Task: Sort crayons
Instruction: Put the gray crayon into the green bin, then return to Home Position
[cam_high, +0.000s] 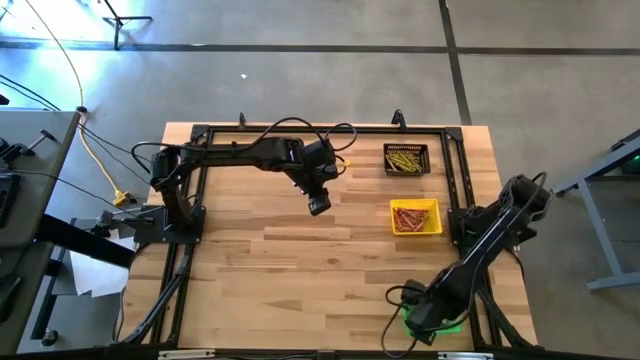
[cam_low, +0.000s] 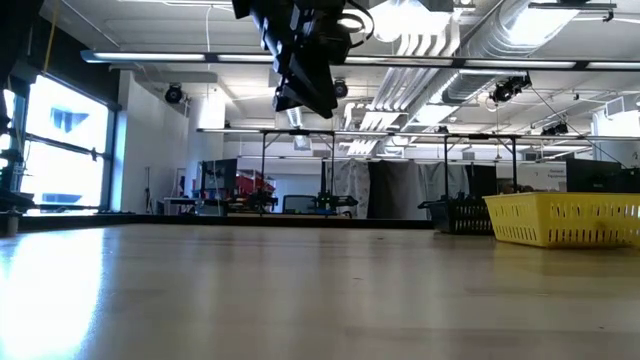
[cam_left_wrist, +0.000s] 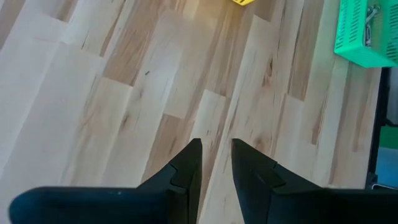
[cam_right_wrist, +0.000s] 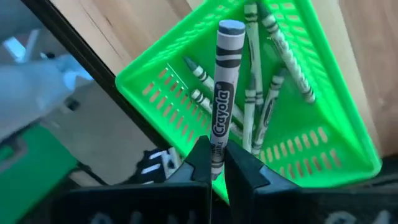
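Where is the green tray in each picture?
High view: the green tray sits at the bottom right, mostly hidden under the right gripper.
Low view: not in it.
Left wrist view: at the top right corner.
Right wrist view: fills the middle, holding grey crayons, behind the grey crayon the right gripper pinches.
Shared landmark: the wooden table.

Overhead and level table-height views share the yellow tray; wrist cameras look close.
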